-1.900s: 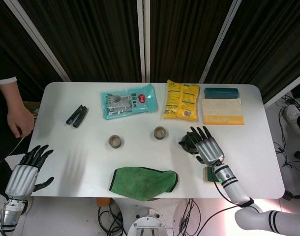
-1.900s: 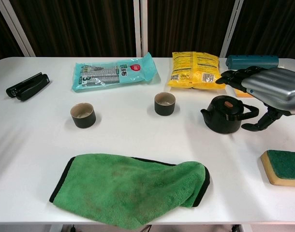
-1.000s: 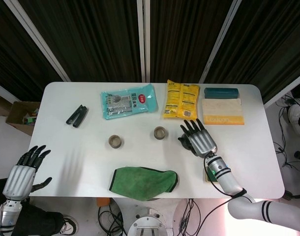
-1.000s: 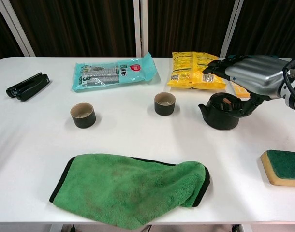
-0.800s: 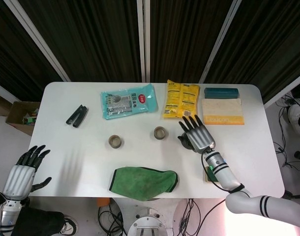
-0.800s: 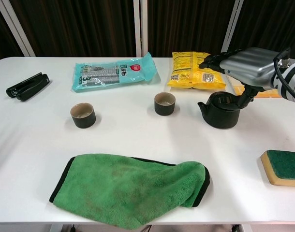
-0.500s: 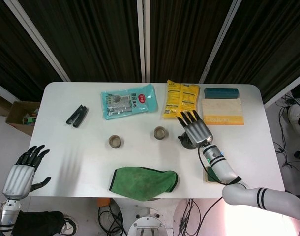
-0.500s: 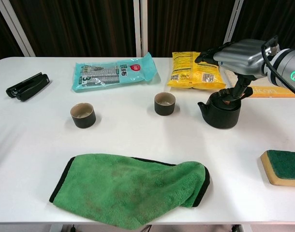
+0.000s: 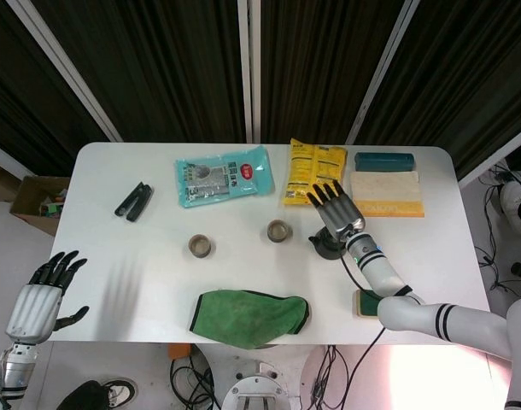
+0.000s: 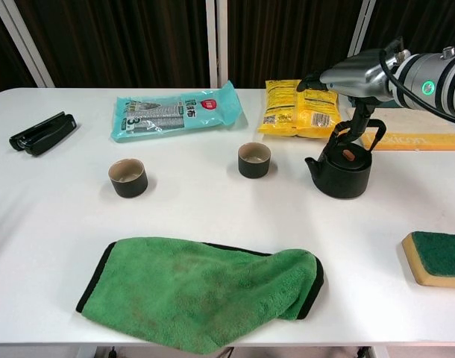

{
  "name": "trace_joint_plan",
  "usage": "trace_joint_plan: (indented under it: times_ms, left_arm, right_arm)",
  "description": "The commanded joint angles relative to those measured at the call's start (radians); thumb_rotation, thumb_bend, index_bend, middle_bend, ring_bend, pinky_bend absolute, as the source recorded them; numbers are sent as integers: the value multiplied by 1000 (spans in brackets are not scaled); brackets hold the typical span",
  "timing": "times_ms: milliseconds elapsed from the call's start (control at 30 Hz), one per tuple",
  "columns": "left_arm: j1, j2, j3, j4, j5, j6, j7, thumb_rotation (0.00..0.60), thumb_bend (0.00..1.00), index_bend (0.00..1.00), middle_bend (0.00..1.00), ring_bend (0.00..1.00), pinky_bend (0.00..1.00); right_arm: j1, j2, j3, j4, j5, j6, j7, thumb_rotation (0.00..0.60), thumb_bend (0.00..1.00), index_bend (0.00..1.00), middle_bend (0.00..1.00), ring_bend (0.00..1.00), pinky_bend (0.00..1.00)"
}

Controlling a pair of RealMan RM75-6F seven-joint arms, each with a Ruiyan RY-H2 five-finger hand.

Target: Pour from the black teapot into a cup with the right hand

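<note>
The black teapot (image 10: 343, 177) stands on the white table right of centre, spout to the left, its bail handle raised upright; in the head view the teapot (image 9: 329, 248) is mostly hidden under my hand. My right hand (image 10: 358, 76) hovers just above it, fingers stretched out flat, with the thumb reaching down and hooked at the handle's top. From above, the right hand (image 9: 336, 210) shows spread fingers. Two dark cups stand to the left: the near cup (image 10: 254, 159) (image 9: 278, 230) and the far cup (image 10: 127, 177) (image 9: 201, 246). My left hand (image 9: 38, 303) hangs off the table's front left, fingers apart, holding nothing.
A green cloth (image 10: 205, 291) lies at the front middle and a green-topped sponge (image 10: 436, 257) at the front right. A yellow bag (image 10: 300, 108), a teal packet (image 10: 175, 113), a teal case (image 9: 384, 161) and a beige box (image 9: 387, 195) line the back. A black tool (image 10: 41, 133) lies far left.
My right hand has risen and shifted back over the teapot, and the thumb has drawn the handle from lying flat to upright. The pot stays on the table. The left hand is still.
</note>
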Motion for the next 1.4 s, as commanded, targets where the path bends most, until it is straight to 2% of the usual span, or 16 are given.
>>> trace_joint_plan:
  times_ms: [33, 233, 400, 867, 1100, 1167, 1267, 1300, 1400]
  left_arm:
    - [-1, 0, -1, -3, -3, -4, 3, 600, 130, 174, 88, 74, 209]
    - [-6, 0, -3, -8, -9, -15, 9, 600, 130, 174, 88, 73, 209]
    - [-9, 0, -3, -9, -10, -19, 11, 600, 130, 174, 88, 73, 209]
    - [-4, -1, 2, -11, -2, -9, 15, 600, 129, 181, 88, 74, 209]
    - [-4, -3, 2, -12, 4, -6, 19, 600, 130, 186, 88, 73, 209]
    - [-3, -3, 2, -11, 4, -4, 19, 600, 130, 186, 88, 73, 209]
    - [-2, -2, 2, -12, 3, -3, 20, 600, 130, 186, 88, 73, 209]
    - [-2, -1, 2, -13, 3, -3, 21, 600, 130, 185, 88, 73, 209]
    - [-3, 0, 2, -16, 3, -5, 23, 600, 130, 186, 88, 73, 209]
  right_arm:
    - [18, -8, -10, 19, 15, -11, 8, 572, 225, 0, 0, 0, 0]
    - [41, -20, -27, 54, 28, -6, 37, 571, 226, 0, 0, 0, 0]
    - [40, -6, -39, 41, 12, 5, 71, 571, 220, 0, 0, 0, 0]
    - [19, 122, -109, -141, 25, 25, 121, 572, 202, 0, 0, 0, 0]
    - [-8, 187, -101, -185, 5, -4, 243, 565, 146, 0, 0, 0, 0]
    - [-24, 202, -86, -179, -11, -35, 318, 530, 94, 0, 4, 0, 0]
    - [-43, 223, -61, -167, -37, -87, 428, 386, 58, 0, 78, 0, 0]
    - [-50, 230, -52, -159, -54, -106, 467, 356, 55, 0, 103, 0, 0]
    - [-55, 244, -50, -140, -87, -139, 514, 337, 40, 0, 120, 0, 0]
